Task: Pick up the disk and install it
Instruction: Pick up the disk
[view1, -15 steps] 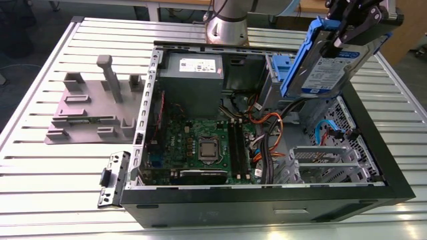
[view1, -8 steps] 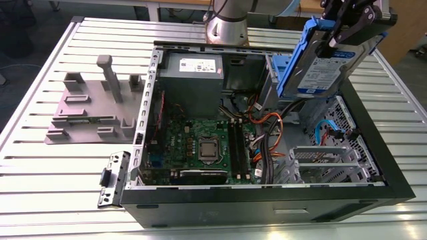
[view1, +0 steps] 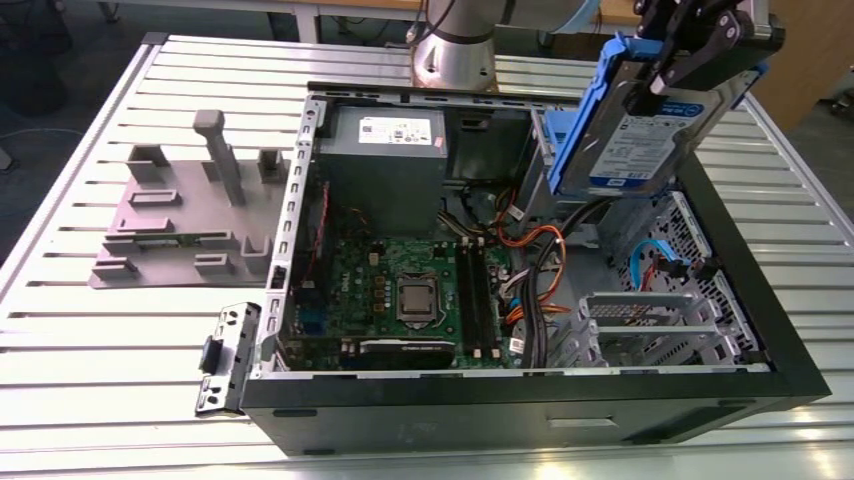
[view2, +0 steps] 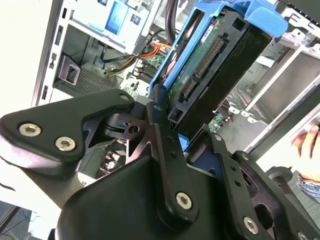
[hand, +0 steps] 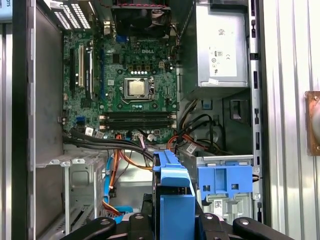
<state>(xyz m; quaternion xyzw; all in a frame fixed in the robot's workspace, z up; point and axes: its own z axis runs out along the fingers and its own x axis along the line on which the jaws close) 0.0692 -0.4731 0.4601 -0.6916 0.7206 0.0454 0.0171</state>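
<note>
Above open computer case (view1: 534, 395), at 1 o'clock in exterior view: gripper (view1: 687, 60) clamped on disk (view1: 641, 140), held aloft, tilted. Gripper top cut off by frame edge. Disk label white-blue, print unreadable. Grey box (view1: 387, 145) sticker likewise illegible. Second wrist view: disk (view2: 210, 75) connector edge visible.

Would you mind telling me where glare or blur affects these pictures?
In the exterior view, the slatted table is washed out by glare near the open case, while the disk in the gripper stays clear. In the second wrist view, the picture's bright edges are blown out. The first wrist view is evenly lit, its motherboard crisp.
</note>
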